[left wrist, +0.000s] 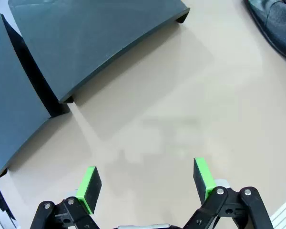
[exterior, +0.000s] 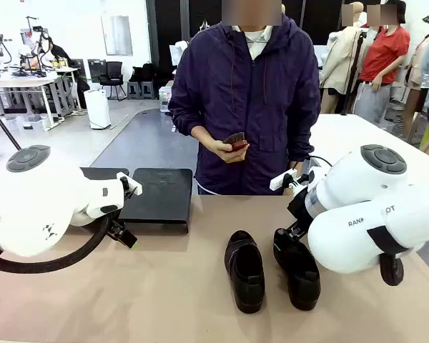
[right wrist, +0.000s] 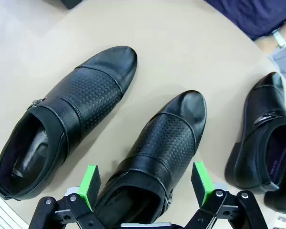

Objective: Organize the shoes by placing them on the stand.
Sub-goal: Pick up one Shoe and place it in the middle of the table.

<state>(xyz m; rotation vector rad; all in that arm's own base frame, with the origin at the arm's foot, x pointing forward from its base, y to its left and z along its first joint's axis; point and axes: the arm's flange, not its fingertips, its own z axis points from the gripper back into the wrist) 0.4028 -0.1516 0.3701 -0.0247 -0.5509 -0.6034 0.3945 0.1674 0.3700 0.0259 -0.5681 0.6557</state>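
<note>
1. Progress: effectively zero. The stand sits on the far side of the surface, left of centre. Its sloped top is bare wherever it shows, in both the front and left wrist views.
2. Two of the shoes lie side by side on the surface right of centre: left shoe and right shoe. Both are well apart from the stand.
3. The right wrist view picks up a third shoe farther off to one side. A dark sliver at the frame border is probably the fourth; can't confirm.
4. Right end effector: fingers spread wide, nothing pinched. It hovers at the heel end of the right shoe with a pad on either side. Contact: can't tell.
5. Left end effector: spread wide and empty, over bare surface near the stand's front edge.
6. The person's hand holds a small dark item at chest height, away from the shoes.
7. Judgement: the first pick looks to be lining up on the right shoe. All four placements remain, and each needs a carry across to the left.
</note>
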